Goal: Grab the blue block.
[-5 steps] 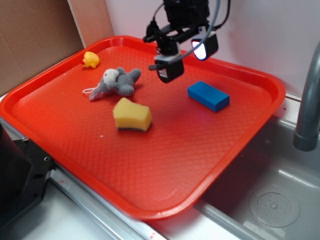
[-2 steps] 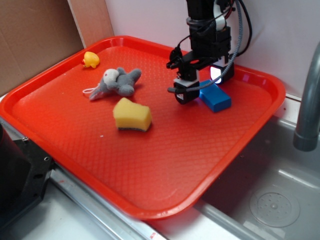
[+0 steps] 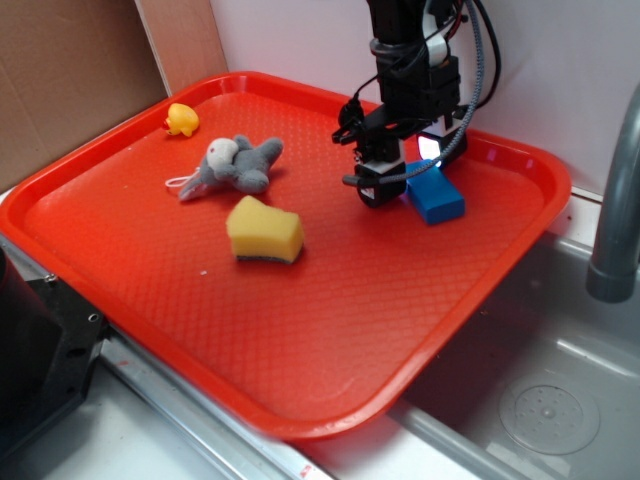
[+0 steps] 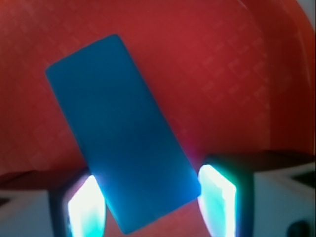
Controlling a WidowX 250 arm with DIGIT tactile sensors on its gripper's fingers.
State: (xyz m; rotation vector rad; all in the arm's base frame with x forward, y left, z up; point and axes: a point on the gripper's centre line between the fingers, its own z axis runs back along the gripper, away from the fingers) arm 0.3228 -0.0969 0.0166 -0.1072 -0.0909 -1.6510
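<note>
The blue block (image 3: pixel 438 197) lies flat on the red tray (image 3: pixel 300 340), at its back right. My gripper (image 3: pixel 405 180) is down at tray level and open, one finger on each side of the block's far end. In the wrist view the block (image 4: pixel 118 123) runs diagonally between the two glowing fingertips (image 4: pixel 86 207). Its left edge is against the left one and its right corner is almost at the right one. My gripper (image 4: pixel 150 210) straddles the block's lower end; the jaws are not pressed flat on it.
A yellow sponge (image 3: pixel 264 231) lies mid-tray. A grey plush toy (image 3: pixel 232 165) and a yellow rubber duck (image 3: pixel 181 119) are at the back left. A grey faucet (image 3: pixel 618 200) and a sink basin (image 3: pixel 550 400) are to the right. A wall stands behind.
My gripper came from above the tray's back, moved right and down, and now straddles the blue block. The block has turned slightly.
</note>
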